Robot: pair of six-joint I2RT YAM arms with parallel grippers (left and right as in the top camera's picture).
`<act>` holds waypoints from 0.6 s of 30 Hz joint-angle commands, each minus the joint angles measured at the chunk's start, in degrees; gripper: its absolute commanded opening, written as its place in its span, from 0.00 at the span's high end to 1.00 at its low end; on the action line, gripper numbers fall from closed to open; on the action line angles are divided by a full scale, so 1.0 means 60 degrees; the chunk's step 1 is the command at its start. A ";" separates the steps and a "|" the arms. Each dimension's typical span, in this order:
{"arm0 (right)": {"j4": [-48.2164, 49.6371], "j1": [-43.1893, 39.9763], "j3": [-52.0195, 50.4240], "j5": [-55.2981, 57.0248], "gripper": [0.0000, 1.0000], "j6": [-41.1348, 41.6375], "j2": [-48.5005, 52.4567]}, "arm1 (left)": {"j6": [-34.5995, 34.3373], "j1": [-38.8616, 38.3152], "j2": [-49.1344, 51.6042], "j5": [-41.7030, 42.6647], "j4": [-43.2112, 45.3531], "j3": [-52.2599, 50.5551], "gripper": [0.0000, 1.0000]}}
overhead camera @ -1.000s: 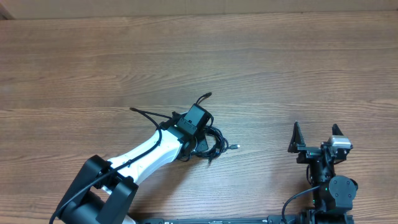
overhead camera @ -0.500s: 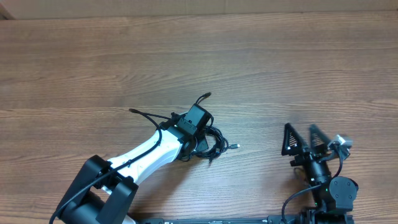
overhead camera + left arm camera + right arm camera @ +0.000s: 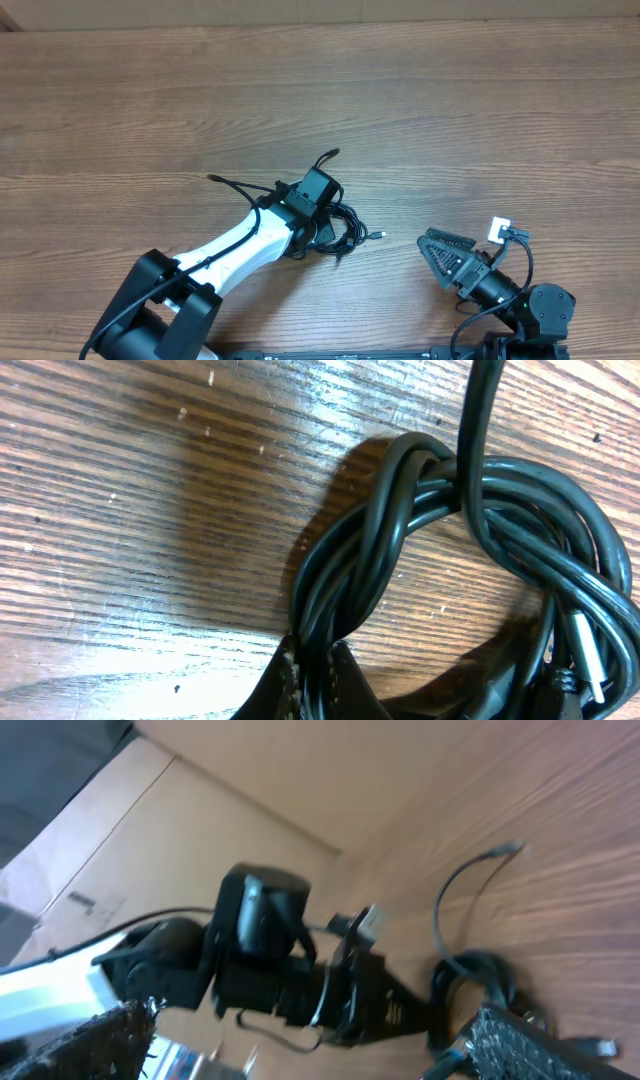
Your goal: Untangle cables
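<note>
**A:** From overhead, where are the 2 cables (image 3: 348, 226)?

**B:** In 1 knotted bundle on the worktop (image 3: 450, 120), near the centre. The left gripper (image 3: 325, 232) sits down on the bundle, and the left arm (image 3: 240, 245) hides its jaws. The right gripper (image 3: 432, 248) lies turned on its side, well apart from the bundle and pointing toward it.

**A:** And the left wrist view?

**B:** The fingers (image 3: 288, 682) are pressed together, pinching a few black strands where the loops cross. A silver plug (image 3: 585, 660) lies at the right.

**A:** Right wrist view?

**B:** Its 2 fingers (image 3: 90, 1040) are spread wide and hold nothing. The bundle lies ahead, beside the left arm.
</note>
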 commanded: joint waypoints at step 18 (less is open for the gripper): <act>-0.3512 -0.0036 0.2521 0.0594 0.01 -0.1373 0.2528 | -0.0197 -0.0073 0.0149 0.0066 -0.0244 -0.0153 0.96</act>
